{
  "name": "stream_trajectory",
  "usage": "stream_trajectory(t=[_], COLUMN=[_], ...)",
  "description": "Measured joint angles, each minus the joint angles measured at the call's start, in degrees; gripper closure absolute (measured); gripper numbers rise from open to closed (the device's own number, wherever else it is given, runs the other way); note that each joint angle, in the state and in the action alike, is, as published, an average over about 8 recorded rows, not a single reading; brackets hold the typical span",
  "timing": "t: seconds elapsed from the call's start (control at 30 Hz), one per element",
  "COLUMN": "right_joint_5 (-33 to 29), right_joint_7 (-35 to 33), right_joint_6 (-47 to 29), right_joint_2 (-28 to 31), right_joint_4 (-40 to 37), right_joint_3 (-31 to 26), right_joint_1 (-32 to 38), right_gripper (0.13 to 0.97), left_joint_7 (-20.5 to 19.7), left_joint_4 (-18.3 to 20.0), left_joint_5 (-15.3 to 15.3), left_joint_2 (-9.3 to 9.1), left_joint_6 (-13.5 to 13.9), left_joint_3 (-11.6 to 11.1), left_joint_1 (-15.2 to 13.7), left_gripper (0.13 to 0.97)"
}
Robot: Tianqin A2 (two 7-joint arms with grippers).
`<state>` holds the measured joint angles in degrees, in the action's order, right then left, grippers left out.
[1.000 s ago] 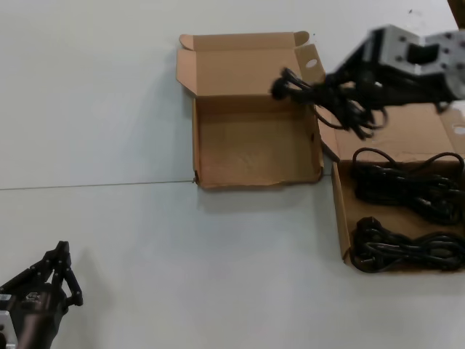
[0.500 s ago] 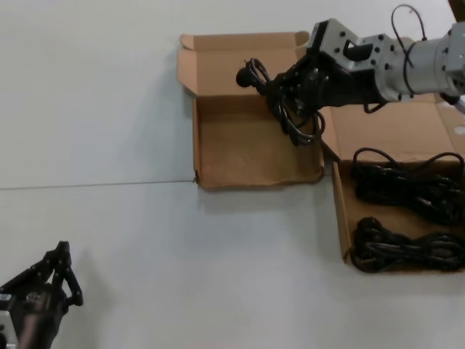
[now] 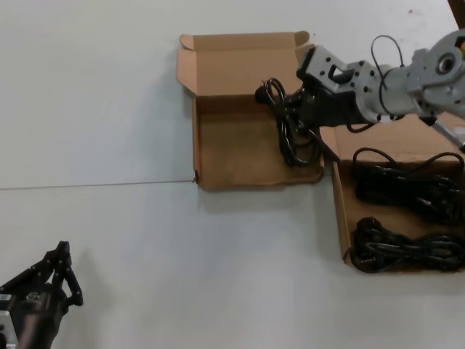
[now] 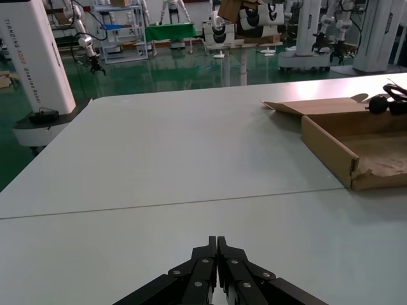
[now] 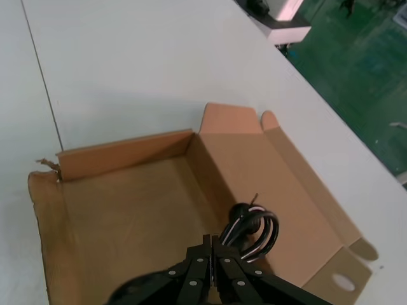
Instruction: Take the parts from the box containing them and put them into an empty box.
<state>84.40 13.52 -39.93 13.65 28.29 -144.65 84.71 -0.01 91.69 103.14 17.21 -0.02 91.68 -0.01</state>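
One cable bundle (image 3: 290, 131) clamped in right gripper (image 3: 304, 110), hanging over the right side of the empty box (image 3: 218, 149). Two bundles (image 3: 407, 218) in source box (image 3: 340, 211). Left gripper (image 4: 217, 244) closed, empty, low over table (image 3: 109, 109).

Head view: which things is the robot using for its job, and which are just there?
Job:
right gripper, shut on a cable
empty box under it
full box
two more cables inside

Just there:
left gripper, parked near the robot
white table
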Motion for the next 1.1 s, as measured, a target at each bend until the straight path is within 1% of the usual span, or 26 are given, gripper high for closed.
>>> stream_trajectory(t=[0.23,0.6,0.9,1.1], right_joint_5=[2.44,3.38,3.57,3.65], right_joint_7=[0.00,0.00,0.00,0.00], right_joint_6=[2.23,4.33,4.42,3.96], right_joint_2=[-2.37,-4.75,-5.17,-5.06], right_joint_4=[-4.59,-8.29,-8.62,-7.96], right_joint_3=[-2.09,-1.95,-0.93,-0.16], right_joint_1=[0.21,0.36,0.27,0.18], right_gripper=[0.943,0.943,0.914,0.843], left_joint_7=[0.00,0.00,0.00,0.00], left_joint_4=[0.00,0.00,0.00,0.00], left_joint_5=[0.00,0.00,0.00,0.00], left_joint_2=[0.00,0.00,0.00,0.00], left_joint_6=[0.00,0.00,0.00,0.00], left_joint_3=[0.00,0.00,0.00,0.00], left_joint_1=[0.00,0.00,0.00,0.00], left_gripper=[0.926,0.926,0.926,0.926])
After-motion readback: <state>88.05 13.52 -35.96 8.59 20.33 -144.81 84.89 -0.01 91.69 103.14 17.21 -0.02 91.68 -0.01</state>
